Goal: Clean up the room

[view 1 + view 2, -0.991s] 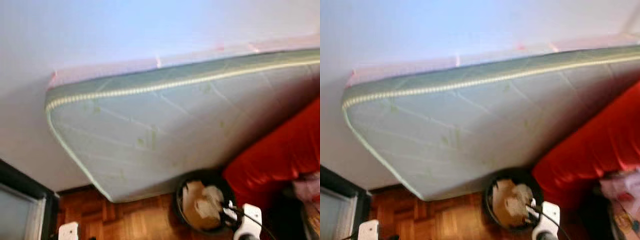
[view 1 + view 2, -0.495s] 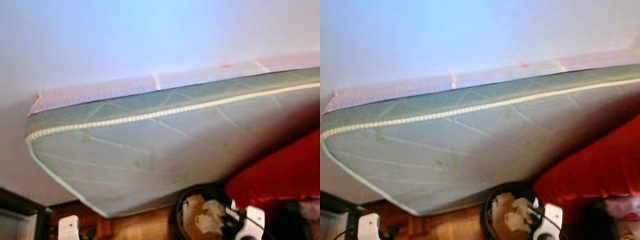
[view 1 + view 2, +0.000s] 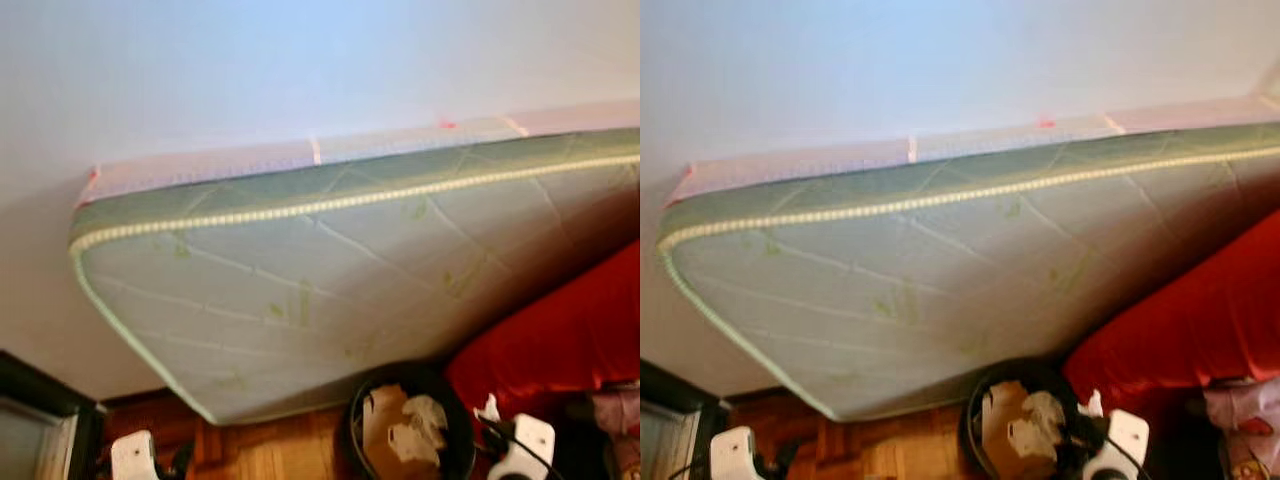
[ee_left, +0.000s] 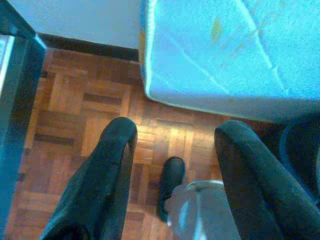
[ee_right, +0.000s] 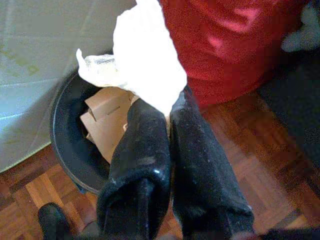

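Over black bin (image 5: pixel 67 145): right hand (image 5: pixel 167 112) clamped on white tissue (image 5: pixel 145 65); left hand (image 4: pixel 175 150) spread, empty.

The right gripper (image 5: pixel 167 117) has its two fingers pressed on a wad of paper (image 5: pixel 142 60). The bin (image 5: pixel 75 145) sits on the floor (image 5: pixel 245 165) just beyond the gripper and a bit to its left. Cardboard (image 5: pixel 107 120) lies inside the bin. The mattress (image 3: pixel 330 290) leans on the wall (image 3: pixel 300 70) behind the bin. The couch (image 5: pixel 225 45) is to the right of the gripper, touching the bin's far side. The left gripper (image 4: pixel 172 150) hangs over the floor, fingers apart, with the mattress corner ahead of it.
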### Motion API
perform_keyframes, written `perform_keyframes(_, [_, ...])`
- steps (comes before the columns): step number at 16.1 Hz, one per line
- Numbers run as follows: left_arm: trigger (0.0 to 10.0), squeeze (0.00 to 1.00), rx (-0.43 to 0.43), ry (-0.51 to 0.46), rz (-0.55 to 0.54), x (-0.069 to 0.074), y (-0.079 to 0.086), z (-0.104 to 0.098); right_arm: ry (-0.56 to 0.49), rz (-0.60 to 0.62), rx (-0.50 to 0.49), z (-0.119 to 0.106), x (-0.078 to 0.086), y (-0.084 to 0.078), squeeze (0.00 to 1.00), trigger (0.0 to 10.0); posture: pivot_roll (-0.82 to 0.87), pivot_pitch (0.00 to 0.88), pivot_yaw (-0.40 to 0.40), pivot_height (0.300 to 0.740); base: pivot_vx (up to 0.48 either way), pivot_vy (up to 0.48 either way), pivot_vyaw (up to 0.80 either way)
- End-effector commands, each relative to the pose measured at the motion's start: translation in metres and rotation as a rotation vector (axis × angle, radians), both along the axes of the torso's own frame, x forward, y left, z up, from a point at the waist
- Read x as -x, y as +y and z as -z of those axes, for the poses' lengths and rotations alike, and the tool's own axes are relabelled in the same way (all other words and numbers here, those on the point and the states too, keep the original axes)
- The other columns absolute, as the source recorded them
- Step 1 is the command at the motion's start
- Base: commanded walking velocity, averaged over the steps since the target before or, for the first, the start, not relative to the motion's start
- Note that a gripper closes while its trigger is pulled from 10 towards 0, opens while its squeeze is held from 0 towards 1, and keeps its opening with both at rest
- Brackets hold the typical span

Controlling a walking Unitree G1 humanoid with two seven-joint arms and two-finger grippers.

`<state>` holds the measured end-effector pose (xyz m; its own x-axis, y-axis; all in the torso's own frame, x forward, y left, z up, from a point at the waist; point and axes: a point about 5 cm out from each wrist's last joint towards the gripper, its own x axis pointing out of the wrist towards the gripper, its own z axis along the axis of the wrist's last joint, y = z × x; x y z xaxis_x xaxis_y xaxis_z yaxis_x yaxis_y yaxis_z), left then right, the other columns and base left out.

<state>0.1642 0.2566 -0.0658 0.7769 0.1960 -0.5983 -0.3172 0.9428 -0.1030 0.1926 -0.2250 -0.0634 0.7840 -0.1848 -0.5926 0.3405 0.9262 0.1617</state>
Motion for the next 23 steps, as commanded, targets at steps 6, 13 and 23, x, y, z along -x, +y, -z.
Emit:
perform_keyframes(6, [10.0, 0.00, -0.008, 0.024, 0.020, 0.011, 0.000, 0.004, -0.098, -0.118, 0.022, -0.041, -0.071, 0.006, 0.00, 10.0, 0.16, 0.187, -0.025, 0.740, 0.000, 0.000, 0.00])
perform_keyframes(13, [10.0, 0.00, -0.037, -0.174, 0.065, -0.024, -0.008, -0.017, -0.034, -0.055, 0.021, -0.038, -0.068, -0.002, 0.00, 10.0, 0.18, 0.246, -0.040, 0.740, 0.000, 0.000, 0.00])
perform_keyframes(23, [10.0, 0.00, -0.129, -0.502, 0.155, -0.105, -0.030, -0.088, 0.022, 0.009, 0.025, -0.029, -0.054, -0.009, 0.00, 10.0, 0.19, 0.291, -0.035, 0.740, 0.000, 0.000, 0.00])
